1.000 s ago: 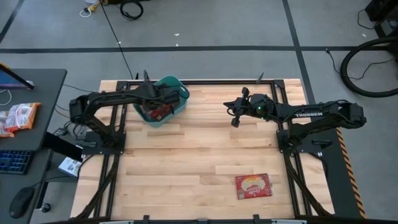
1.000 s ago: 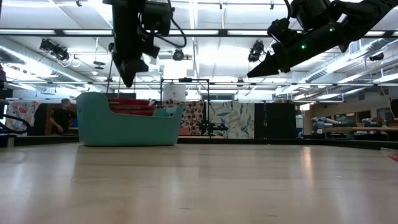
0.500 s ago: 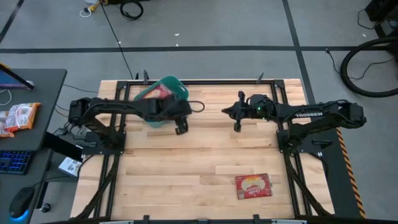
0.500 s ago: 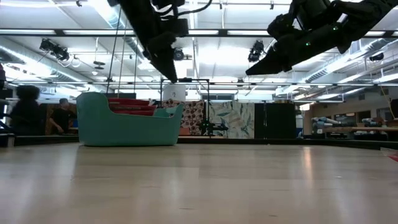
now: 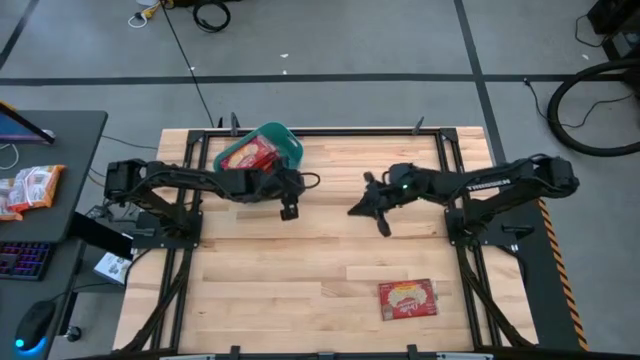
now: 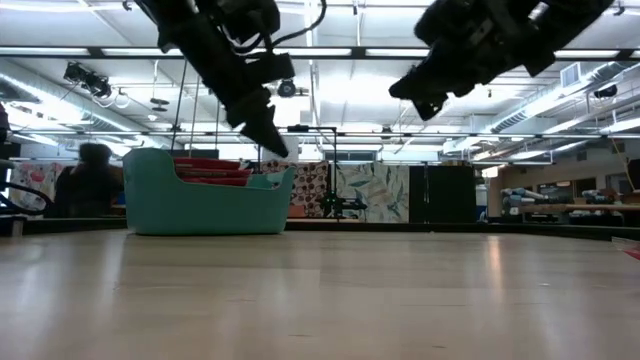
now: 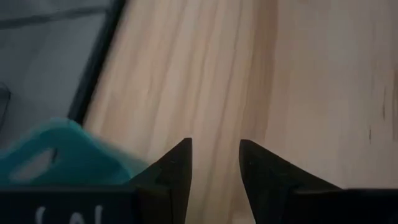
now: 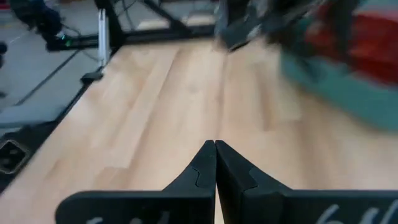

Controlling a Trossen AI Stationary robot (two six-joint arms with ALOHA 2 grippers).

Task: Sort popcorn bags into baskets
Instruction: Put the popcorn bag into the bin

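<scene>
Wooden table (image 5: 300,260), one popcorn bag (image 5: 407,298) left near right.
Your empty left gripper (image 5: 289,210) sits parted beside the basket (image 5: 292,148); send your closed right gripper (image 5: 368,210) to fetch it.

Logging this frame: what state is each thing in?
Tub: upright at the table's far edge, red bags inside.
Bag: flat on the table, alone, near the front.
Left pincer: open, empty, beside the tub.
Right pincer: shut, empty, above mid-table.

Two dark arms, black pointed tool fingers (image 7: 177,168)
</scene>
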